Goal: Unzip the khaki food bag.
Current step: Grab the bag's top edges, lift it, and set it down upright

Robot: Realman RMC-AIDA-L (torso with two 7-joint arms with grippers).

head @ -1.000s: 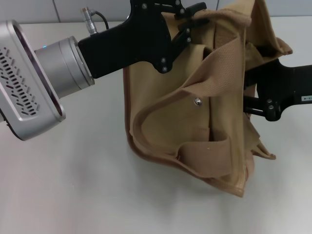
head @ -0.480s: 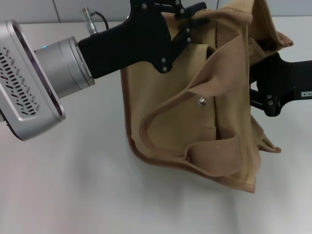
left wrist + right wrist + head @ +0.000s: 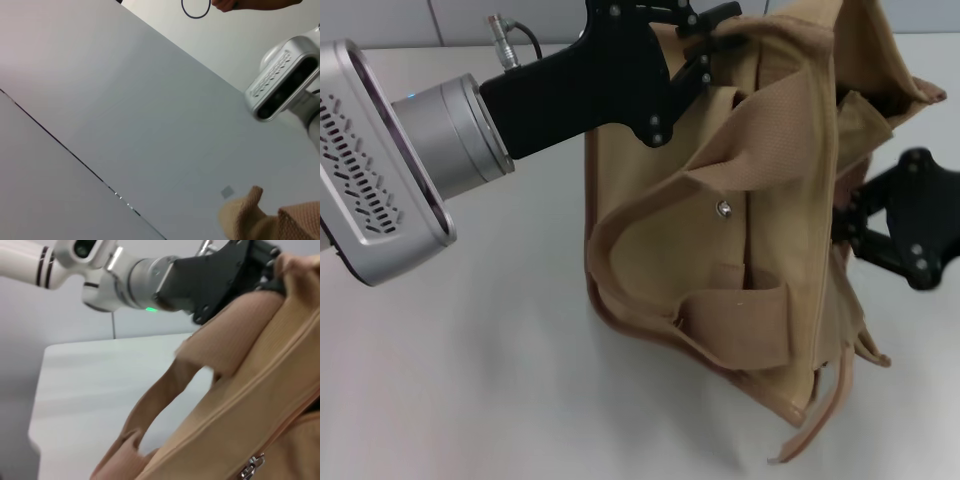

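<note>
Pale grey table [image 3: 470,380] fills the head view, with a light wall behind it. From the left the left arm reaches across at a slant, silver wrist low and black gripper [image 3: 705,40] high at the far upper corner of the bag [image 3: 740,250] — its fingers are pinched on the tan canvas there. The bag stands mid-table, tilted and slumped, its front face toward the camera: a wide webbing handle [image 3: 720,170] loops down over the front, a small metal snap [image 3: 724,208] sits near the middle, the handle's other end below it, a brown-edged base along the bottom. A loose strap trails off the lower right corner onto the table. On the right the right gripper [image 3: 860,230] has its jaws closed on the bag's side edge. The right wrist view shows the zipper line running along the top — a metal pull [image 3: 252,466] hangs on it.
</note>
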